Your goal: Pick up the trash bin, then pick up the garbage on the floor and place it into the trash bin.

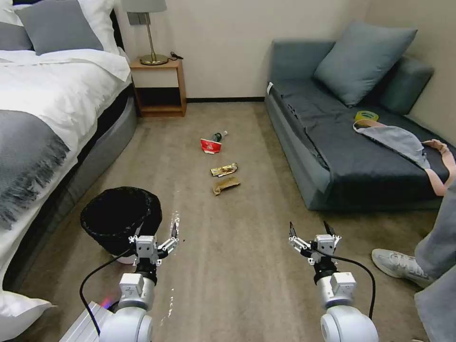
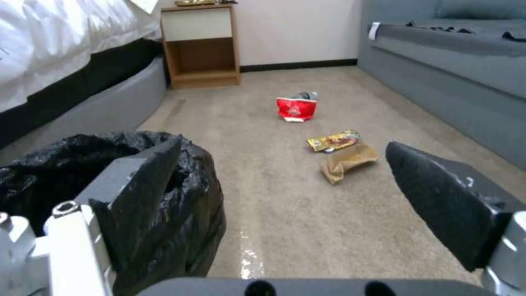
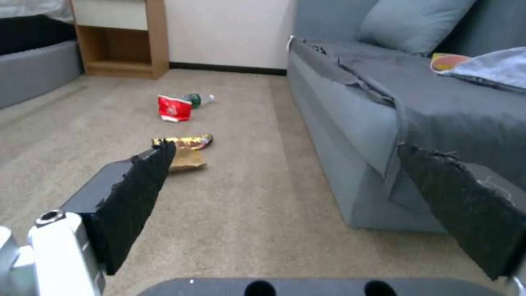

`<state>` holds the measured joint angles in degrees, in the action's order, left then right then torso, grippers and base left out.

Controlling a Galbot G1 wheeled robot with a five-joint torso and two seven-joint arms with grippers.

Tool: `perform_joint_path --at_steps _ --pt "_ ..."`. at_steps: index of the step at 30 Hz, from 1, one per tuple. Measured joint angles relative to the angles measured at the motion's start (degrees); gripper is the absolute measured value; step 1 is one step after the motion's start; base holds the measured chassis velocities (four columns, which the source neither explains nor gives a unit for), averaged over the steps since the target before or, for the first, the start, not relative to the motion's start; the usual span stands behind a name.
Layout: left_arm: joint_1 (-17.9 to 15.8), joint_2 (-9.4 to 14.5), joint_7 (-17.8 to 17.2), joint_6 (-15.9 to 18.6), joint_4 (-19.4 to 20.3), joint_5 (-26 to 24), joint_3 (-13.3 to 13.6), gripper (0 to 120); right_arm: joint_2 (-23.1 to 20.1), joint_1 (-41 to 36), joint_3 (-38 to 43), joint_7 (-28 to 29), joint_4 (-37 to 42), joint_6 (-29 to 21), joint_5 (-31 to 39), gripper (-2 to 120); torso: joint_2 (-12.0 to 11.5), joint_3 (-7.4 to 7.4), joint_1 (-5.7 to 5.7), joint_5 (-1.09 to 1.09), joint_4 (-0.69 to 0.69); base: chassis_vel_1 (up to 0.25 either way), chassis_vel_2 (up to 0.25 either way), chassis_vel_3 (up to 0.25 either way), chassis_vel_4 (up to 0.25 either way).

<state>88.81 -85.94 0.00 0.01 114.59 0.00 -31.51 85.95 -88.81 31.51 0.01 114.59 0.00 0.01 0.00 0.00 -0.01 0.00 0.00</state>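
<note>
L gripper (image 1: 153, 236) fingers spread, beside round black-bagged white trash bin (image 1: 119, 216) | R gripper (image 1: 311, 231) spread, over carpet | brown crumpled wrapper (image 1: 225, 185) mid-floor

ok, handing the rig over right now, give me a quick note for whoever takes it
Left gripper: open, low beside the trash bin, holding nothing.
Right gripper: open, empty, over bare carpet near the sofa.
Bin stands on the floor by the bed, not picked up.
Garbage lies on the carpet ahead: brown wrapper nearest, gold wrapper just past it, red-and-white cup, and bottle behind the cup.
Done: nothing.
Left: grasp the bin, then bin all four pieces.
</note>
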Motion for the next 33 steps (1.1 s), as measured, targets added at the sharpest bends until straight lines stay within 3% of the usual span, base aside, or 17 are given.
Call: perform_joint_path --at_steps 30,33 --pt "0.0 0.0 0.0 0.0 0.0 0.0 0.0 100 0.0 0.0 0.0 0.0 0.0 0.0 0.0 100 0.0 0.0 0.0 0.0 0.0 0.0 0.0 0.0 0.0" --pt "0.1 -0.6 0.1 2.3 1.7 -0.6 -0.8 100 0.0 0.4 -0.3 0.5 1.1 -1.0 0.5 100 0.0 0.0 0.0 -0.01 -0.01 0.0 0.0 0.0 0.0"
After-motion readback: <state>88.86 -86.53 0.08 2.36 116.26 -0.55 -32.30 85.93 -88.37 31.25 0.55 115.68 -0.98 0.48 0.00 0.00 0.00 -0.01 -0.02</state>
